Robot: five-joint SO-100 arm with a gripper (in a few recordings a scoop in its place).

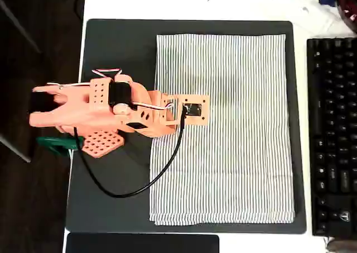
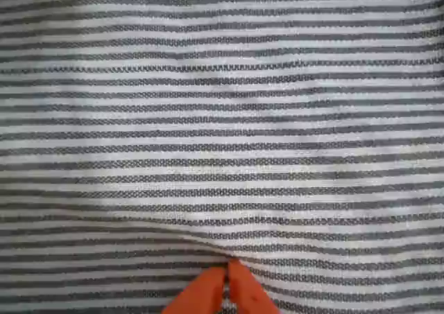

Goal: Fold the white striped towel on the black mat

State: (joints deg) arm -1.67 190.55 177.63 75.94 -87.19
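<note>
Overhead view showed the white tabletop [image 1: 189,1] carrying the black mat [image 1: 117,46], with the white striped towel [image 1: 234,163] spread flat across the mat's right part and a black keyboard [image 1: 332,135] off to the right. Wrist view showed the orange gripper [image 2: 226,286] down at the cloth with its tips closed together, a small ripple of towel [image 2: 222,120] gathered at them, though whether any fabric was truly pinched I could not tell. Thin and limp, the towel would likely drape and slide, so a hemmed edge or corner seemed the better hold.
</note>
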